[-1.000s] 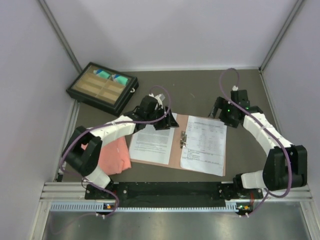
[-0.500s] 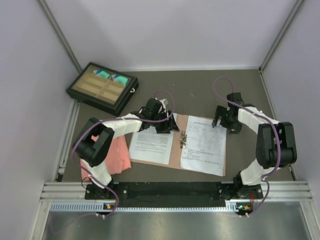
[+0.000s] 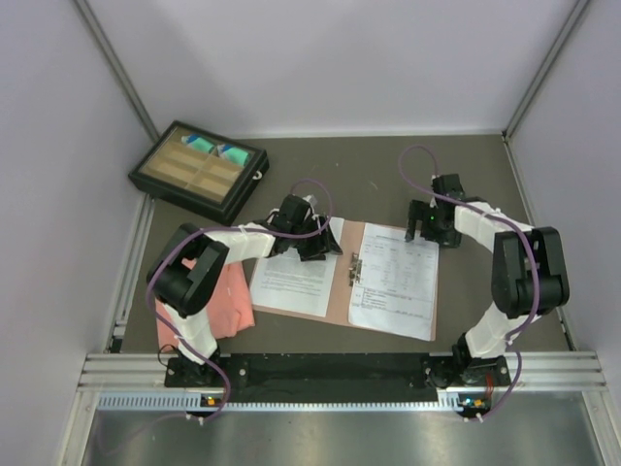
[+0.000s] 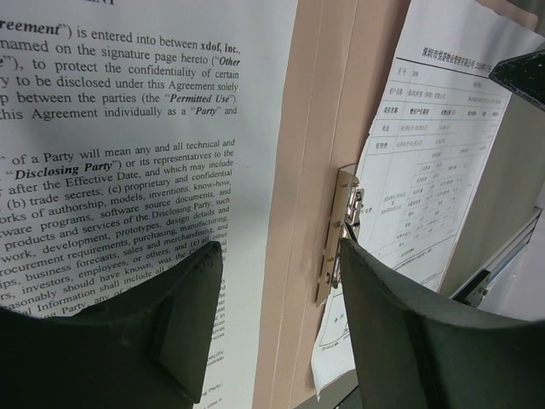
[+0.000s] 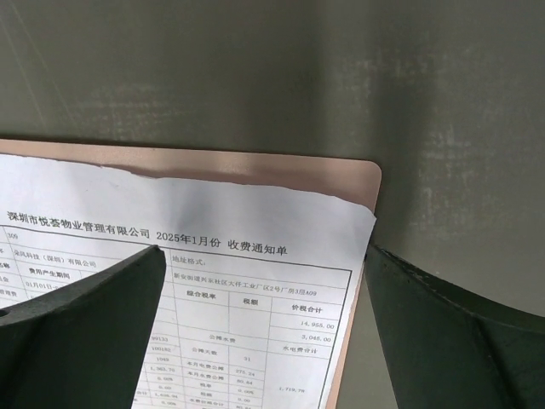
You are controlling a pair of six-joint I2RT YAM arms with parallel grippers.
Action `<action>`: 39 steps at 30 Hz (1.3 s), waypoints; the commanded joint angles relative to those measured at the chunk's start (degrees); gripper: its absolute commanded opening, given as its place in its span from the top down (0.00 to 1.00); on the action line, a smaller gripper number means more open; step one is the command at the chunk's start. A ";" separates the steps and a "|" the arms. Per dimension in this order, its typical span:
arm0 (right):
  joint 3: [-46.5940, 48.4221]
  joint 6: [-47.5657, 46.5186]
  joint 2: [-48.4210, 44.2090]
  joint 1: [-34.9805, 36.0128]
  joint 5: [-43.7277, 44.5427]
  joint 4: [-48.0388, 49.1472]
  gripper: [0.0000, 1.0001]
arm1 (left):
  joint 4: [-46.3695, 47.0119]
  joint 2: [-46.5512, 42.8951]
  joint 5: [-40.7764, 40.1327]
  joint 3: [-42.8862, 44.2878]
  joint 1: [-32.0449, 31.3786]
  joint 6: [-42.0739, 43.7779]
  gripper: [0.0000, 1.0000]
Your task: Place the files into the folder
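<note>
A tan folder [image 3: 339, 283] lies open on the dark table, with a metal clip [image 3: 355, 269] at its spine. The files rest on it: the dense-text sheet [image 3: 294, 277] on the left flap and the table-layout sheet [image 3: 396, 282] on the right flap. My left gripper [image 3: 315, 243] hovers open over the folder's far edge. In the left wrist view the left gripper [image 4: 277, 256] straddles the bare folder strip [image 4: 328, 102] between text sheet [image 4: 128, 128] and clip [image 4: 341, 230]. My right gripper [image 3: 424, 225] stands open at the far right corner. Its wrist view shows the right gripper [image 5: 264, 256] over the table sheet [image 5: 170, 213].
A black compartment tray [image 3: 199, 170] sits at the back left. A salmon-pink folded cloth [image 3: 221, 301] lies left of the folder, beside the left arm. Grey walls close in both sides, and a metal rail [image 3: 340, 369] runs along the near edge.
My right gripper has come down at the folder's far right corner as its arm folded in. The left gripper has shifted slightly left and nearer. Both sheets and the folder lie as before.
</note>
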 commanded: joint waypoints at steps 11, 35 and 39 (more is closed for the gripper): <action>4.11 -2.43 -1.88 3.54 3.25 0.98 0.01 | 1.06 0.41 -1.67 -1.49 0.16 0.58 0.37; -3.88 16.71 -14.00 11.69 -7.97 -3.69 0.01 | -1.47 -8.82 0.71 -2.37 0.07 2.95 0.36; -9.14 32.76 -21.53 18.38 -12.73 2.89 0.04 | -3.77 -11.19 0.09 -1.84 0.16 4.01 0.35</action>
